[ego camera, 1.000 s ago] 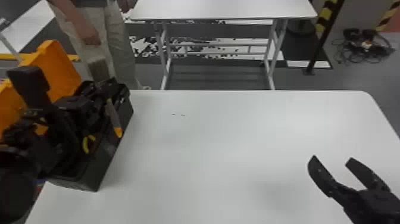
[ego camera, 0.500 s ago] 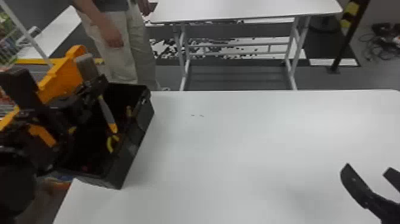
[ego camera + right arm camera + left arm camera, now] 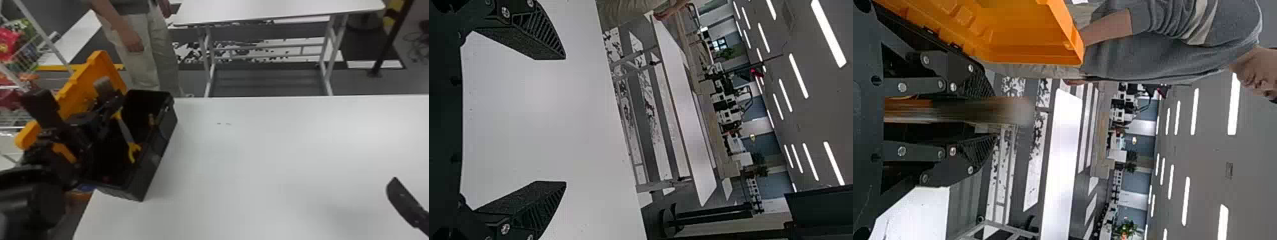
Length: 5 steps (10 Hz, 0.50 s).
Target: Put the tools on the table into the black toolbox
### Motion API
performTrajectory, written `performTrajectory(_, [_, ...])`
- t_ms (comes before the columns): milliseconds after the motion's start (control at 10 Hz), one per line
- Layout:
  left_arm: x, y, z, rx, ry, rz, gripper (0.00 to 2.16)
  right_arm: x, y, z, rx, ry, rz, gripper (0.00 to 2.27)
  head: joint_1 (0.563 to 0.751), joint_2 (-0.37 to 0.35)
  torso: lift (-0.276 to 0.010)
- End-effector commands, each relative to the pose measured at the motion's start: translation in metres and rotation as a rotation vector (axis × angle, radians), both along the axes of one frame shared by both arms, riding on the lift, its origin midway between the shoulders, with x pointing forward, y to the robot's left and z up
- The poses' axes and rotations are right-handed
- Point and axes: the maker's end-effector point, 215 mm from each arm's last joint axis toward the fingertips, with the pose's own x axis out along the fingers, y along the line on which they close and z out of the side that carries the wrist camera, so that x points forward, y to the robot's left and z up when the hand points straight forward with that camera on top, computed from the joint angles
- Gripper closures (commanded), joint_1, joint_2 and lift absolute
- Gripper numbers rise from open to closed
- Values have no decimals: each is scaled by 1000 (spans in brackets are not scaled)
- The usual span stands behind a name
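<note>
And it's the left gripper (image 3: pixel 108 103) over the open black toolbox (image 3: pixel 154 166), fingers letting go of a brush (image 3: pixel 103 86), bristles poking out past the tips! Below, a grey-and-yellow tool (image 3: pixel 125 129) leans inside the box, orange lid (image 3: pixel 95 75) standing open beyond; far right, the right gripper (image 3: pixel 405 204) hangs over the white table (image 3: pixel 271 166), fingers wide apart

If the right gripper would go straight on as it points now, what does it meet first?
The way looks free as far as shown: the right gripper points out over the white table, though its height above it is hard to judge.
</note>
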Motion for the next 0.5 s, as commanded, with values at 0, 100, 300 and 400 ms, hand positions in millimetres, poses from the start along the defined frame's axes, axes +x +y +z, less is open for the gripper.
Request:
performTrajectory(0, [-3,0,-8,-13,7,10,-2,0,1,0,1,0,2,130,695,214,-75])
performTrajectory(100, [-5,-4,-8,-27,3,2,16,1,0,2,0,-8,-2,130,695,217,-75])
performTrajectory(300, [-19,-20,-6,-26,-48,2,33,5,-7,9,-11,-41,-16,130,695,207,-75])
performTrajectory(400, [-27,-33,4,-7,-110,2,33,5,-12,13,-19,-59,-22,130,695,201,-75])
